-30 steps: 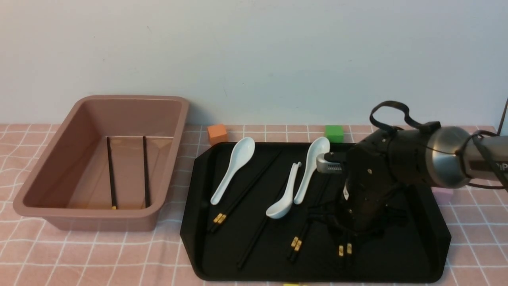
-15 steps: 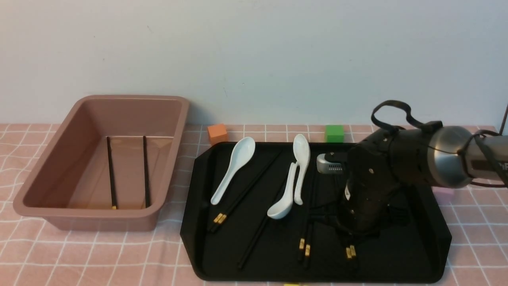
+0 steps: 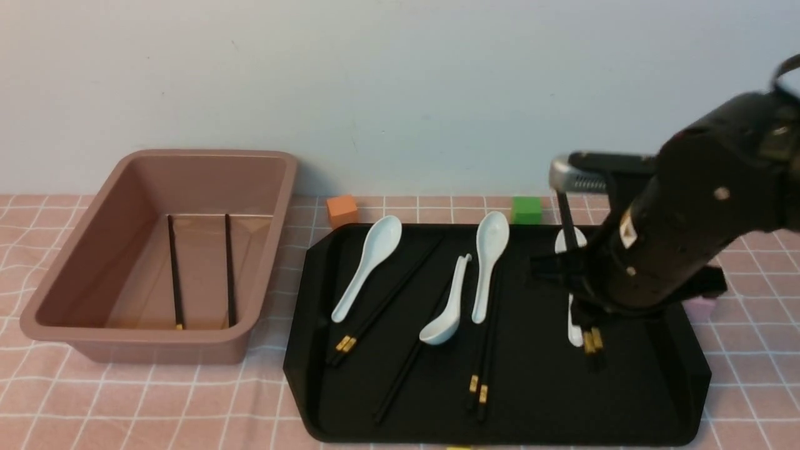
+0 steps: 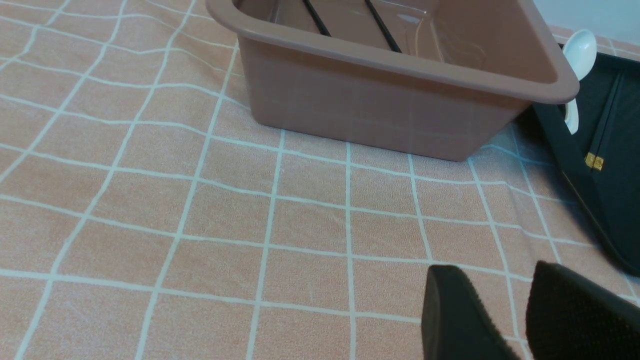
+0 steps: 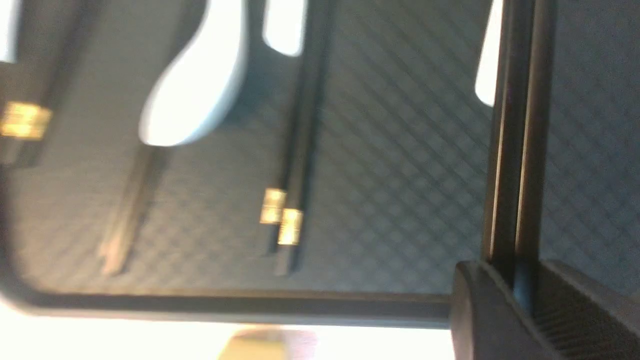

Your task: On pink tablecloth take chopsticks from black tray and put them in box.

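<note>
Pink tablecloth [image 3: 156,400] under box [image 3: 144,342] on left and black tray [image 3: 550,400] on right. Right claw [image 5: 517,285] over tray's right side, clamped on two chopsticks [image 3: 590,340] held above it. Left claw [image 4: 500,272] low over cloth, fingers [image 4: 460,320] a little apart, empty.

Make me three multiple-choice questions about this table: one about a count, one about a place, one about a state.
1. How many chopsticks lie in the box?
A none
B two
C four

2. Where is the orange cube?
A on the cloth, behind the tray
B in the box
C on the tray

3. What is the state of the right gripper?
A open and empty
B shut on the orange cube
C shut on a pair of chopsticks

Answers:
1 B: two black sticks lie on its floor.
2 A: it stands on the cloth beyond the tray's far-left corner.
3 C: the right wrist view shows two sticks clamped between its fingers.
</note>
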